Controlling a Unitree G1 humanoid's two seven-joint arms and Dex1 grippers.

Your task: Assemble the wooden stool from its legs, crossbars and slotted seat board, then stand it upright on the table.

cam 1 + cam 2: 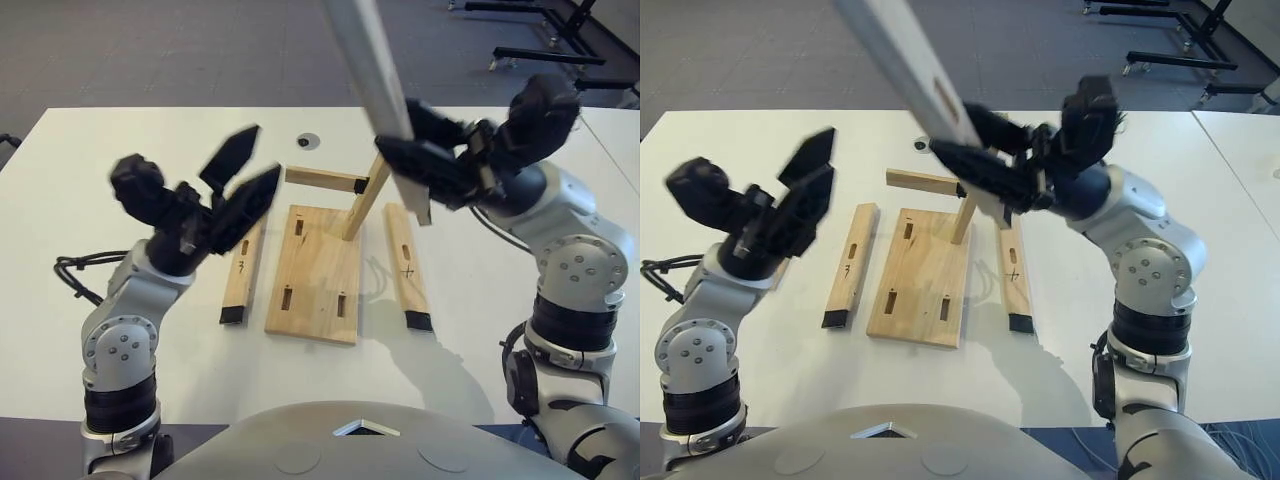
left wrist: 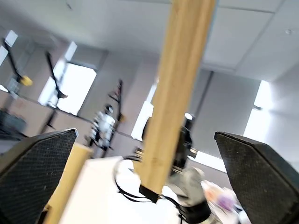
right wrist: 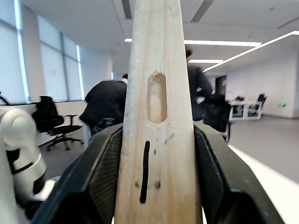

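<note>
Left eye view: the slotted seat board (image 1: pixel 312 275) lies flat in the middle of the white table (image 1: pixel 90 170). One standing leg (image 1: pixel 364 200) is seated in its far right slot, leaning a little, and a crossbar (image 1: pixel 320 179) juts from the leg's upper part toward the robot's left. Two more legs lie flat on the table: a left loose leg (image 1: pixel 242 272) just beside the board's left edge and a right loose leg (image 1: pixel 408 265) just beside its right edge. The right gripper (image 1: pixel 402 140) is up above the board's far right corner, pinching a raised leg (image 1: pixel 365 55) that slants up toward the camera. In the right wrist view that leg is clamped between both fingers (image 3: pixel 103 177), with a mortise facing the lens. The left gripper (image 1: pixel 262 155) hovers near the left loose leg, its fingers spread wide with nothing between them. By my judgement the build is at an early stage: one of four legs is planted, one crossbar is joined, and three board slots are open. The raised leg looks bound for one of those slots. That leaves the two loose legs, any further crossbars and turning the stool upright.
</note>
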